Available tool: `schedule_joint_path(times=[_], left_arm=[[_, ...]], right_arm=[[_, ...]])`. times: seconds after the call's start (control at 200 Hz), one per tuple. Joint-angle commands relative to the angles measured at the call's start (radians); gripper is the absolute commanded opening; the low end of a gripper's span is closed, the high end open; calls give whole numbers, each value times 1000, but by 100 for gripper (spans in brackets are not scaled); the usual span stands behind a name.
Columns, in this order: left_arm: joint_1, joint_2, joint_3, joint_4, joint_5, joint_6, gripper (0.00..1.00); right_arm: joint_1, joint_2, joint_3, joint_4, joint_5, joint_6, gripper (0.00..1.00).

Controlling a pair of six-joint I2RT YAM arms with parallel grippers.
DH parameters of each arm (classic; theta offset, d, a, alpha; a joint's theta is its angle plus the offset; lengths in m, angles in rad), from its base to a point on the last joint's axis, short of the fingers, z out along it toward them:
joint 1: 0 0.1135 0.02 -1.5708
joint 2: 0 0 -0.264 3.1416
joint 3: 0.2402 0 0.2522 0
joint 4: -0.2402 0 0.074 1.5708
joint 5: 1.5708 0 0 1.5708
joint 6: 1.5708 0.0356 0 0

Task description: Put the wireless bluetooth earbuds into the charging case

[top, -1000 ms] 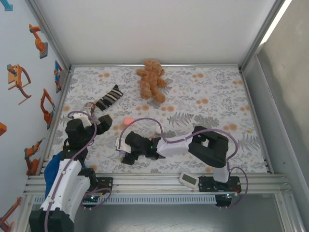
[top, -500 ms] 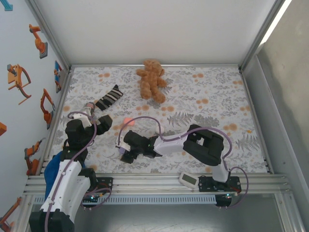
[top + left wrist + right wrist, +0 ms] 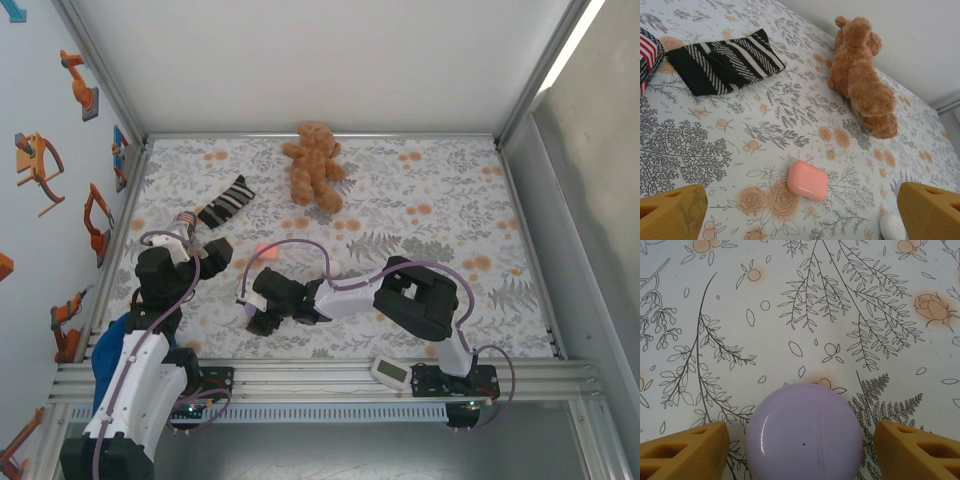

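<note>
A round lilac charging case (image 3: pixel 805 437) lies shut on the flowered mat. My right gripper (image 3: pixel 801 450) straddles it, open, with one yellow finger (image 3: pixel 685 452) on each side and a narrow gap to the case on both. A closed salmon-pink case (image 3: pixel 807 180) lies further out on the mat, in front of my left gripper (image 3: pixel 801 215), which is open and holds nothing. In the top view the pink case (image 3: pixel 266 250) sits just beyond the right gripper (image 3: pixel 254 310). The earbuds are out of view.
A brown teddy bear (image 3: pixel 315 165) and a black-and-white striped sock (image 3: pixel 228 200) lie toward the back of the mat. A small white rounded object (image 3: pixel 892 227) lies right of the pink case. A flag-patterned item (image 3: pixel 647 55) is at far left. A white device (image 3: pixel 391 371) rests on the front rail.
The right arm has slid a little to the left over the lilac case and its fingers have drawn closer together. The left arm has not moved.
</note>
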Motion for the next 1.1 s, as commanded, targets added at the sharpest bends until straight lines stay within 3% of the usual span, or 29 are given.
schedule_joint_path(times=[0.0,0.341,0.761,0.977,1.097], left_arm=[[4,-8,-10,15,8,-10,96],[5,-8,-7,8,10,-11,96],[5,-18,56,-57,75,-28,96],[3,-69,136,-134,153,-38,96],[1,-84,190,-126,250,-62,96]], right_arm=[[-9,28,1,-21,14,7,71],[-19,-3,-17,-1,1,13,51],[-24,-160,-94,51,66,-84,49],[-35,-332,-177,60,156,-209,49],[-51,-435,-211,52,175,-292,49]])
